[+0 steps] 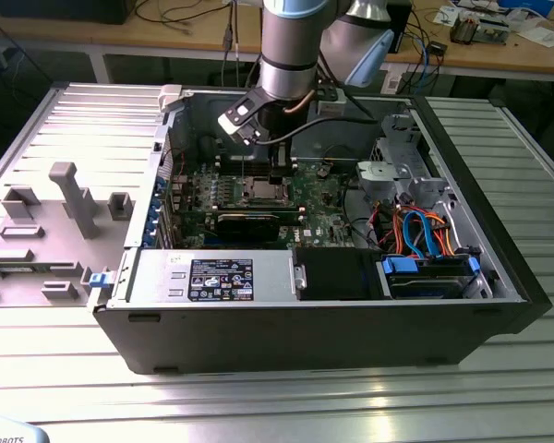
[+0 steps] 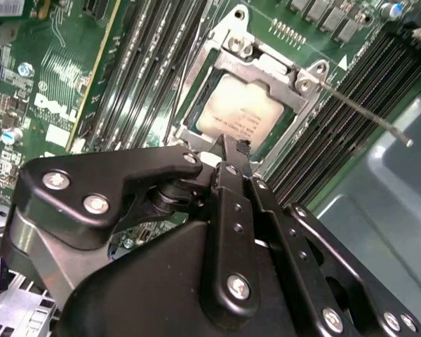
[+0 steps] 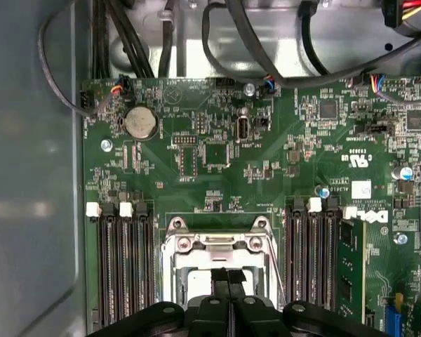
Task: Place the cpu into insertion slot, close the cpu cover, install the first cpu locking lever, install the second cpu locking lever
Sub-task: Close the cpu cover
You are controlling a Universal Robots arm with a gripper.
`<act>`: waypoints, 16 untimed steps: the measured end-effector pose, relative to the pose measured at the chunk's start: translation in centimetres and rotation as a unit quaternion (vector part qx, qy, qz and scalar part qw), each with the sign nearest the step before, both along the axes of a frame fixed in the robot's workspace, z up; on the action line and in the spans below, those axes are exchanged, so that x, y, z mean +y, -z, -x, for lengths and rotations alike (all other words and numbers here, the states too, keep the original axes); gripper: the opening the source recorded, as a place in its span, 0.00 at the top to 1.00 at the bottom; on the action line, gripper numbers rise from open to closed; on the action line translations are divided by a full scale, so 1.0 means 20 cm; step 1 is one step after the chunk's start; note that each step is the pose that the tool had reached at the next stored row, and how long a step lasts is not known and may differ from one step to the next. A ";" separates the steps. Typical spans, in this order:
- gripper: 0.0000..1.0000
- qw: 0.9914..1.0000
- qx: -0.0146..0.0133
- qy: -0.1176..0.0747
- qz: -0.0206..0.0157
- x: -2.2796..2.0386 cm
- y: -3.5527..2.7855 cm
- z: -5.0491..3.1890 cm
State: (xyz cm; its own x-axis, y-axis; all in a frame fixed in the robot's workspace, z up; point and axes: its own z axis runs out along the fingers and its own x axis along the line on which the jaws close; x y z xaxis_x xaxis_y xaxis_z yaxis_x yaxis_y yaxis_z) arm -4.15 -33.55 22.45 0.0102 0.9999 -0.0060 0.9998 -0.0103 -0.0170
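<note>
Gripper (image 2: 231, 146): clenched, its two fingers pressed flat against each other; in the exterior view it reaches down inside the open computer case (image 1: 305, 323)
Cpu (image 2: 242, 112): just beyond the fingertips, lying flat in the insertion slot (image 3: 174, 270), dull grey top facing up
Cpu cover (image 2: 256, 60): folded down around the cpu; its near edge lies right under the fingertips; whether they touch it cannot be told
Locking lever (image 2: 365, 114): thin metal rod running from a far corner of the cover, away from the gripper, out over the memory slots (image 2: 337, 133)
Circuit board (image 3: 217, 154): green, spread beneath and ahead of the gripper
</note>
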 end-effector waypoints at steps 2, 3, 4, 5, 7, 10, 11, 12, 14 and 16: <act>0.89 1.000 0.000 -0.001 0.000 0.000 0.002 0.020; 0.89 1.000 0.000 -0.002 0.000 0.000 0.003 0.030; 0.89 1.000 0.000 -0.003 0.000 0.000 0.004 0.042; 0.89 1.000 0.000 -0.004 0.000 0.000 0.005 0.051; 0.89 1.000 0.000 -0.007 0.000 0.000 0.008 0.071; 0.89 1.000 0.000 -0.014 0.000 0.000 0.025 0.103; 0.89 1.000 0.000 -0.016 0.000 0.000 0.031 0.114; 0.89 1.000 0.000 -0.018 0.000 0.000 0.035 0.123; 0.89 1.000 0.000 -0.021 0.000 0.000 0.040 0.140; 0.89 1.000 0.000 -0.023 0.000 0.000 0.046 0.163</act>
State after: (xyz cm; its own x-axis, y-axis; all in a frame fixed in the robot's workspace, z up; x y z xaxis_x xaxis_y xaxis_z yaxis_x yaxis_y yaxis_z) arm -7.41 -33.54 21.54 -0.0361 0.9993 -0.0059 0.9992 0.0360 -0.0165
